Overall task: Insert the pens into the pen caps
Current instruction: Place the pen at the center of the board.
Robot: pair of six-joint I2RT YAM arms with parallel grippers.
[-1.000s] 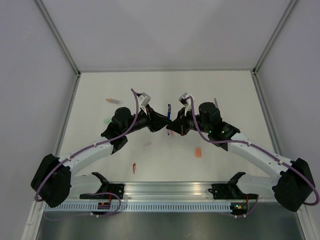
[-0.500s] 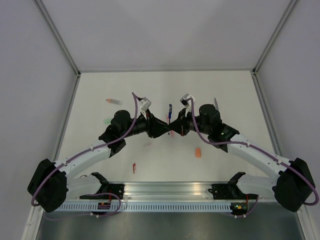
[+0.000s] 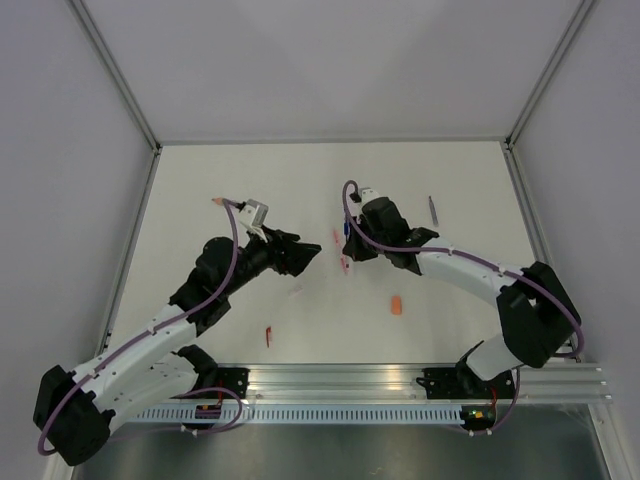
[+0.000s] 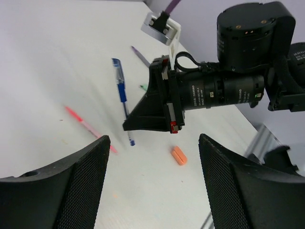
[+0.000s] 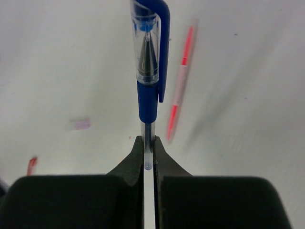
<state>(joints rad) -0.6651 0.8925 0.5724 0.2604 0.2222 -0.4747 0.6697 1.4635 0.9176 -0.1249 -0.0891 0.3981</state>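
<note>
Over on the left a pale salmon pen [image 3: 218, 201] lies alone near the table's [image 3: 450, 170] edge, and the left gripper [image 3: 308, 258] hangs just off the middle with its fingers spread wide and nothing between them. Nearer the front sits a small red cap [image 3: 268, 335]. At the centre the right gripper [image 5: 148, 143] is pinched tight on the tail of a blue pen [image 5: 147, 102], holding it clear above the tabletop, and the pen's tip is already seated inside its clear cap with the blue clip [image 5: 164, 28]. So I'd say this pen is finished and the work sits between pairs. Just under it a red pen [image 5: 183, 71] lies bare on the table, with an orange cap [image 4: 178, 155] a little to the right and a dark pen [image 3: 432, 208] further out. Next, I reckon, the right arm must lay the blue pen down somewhere out of the way. Then one arm takes a bare pen, the other a cap, and both need lining up end to end.
</note>
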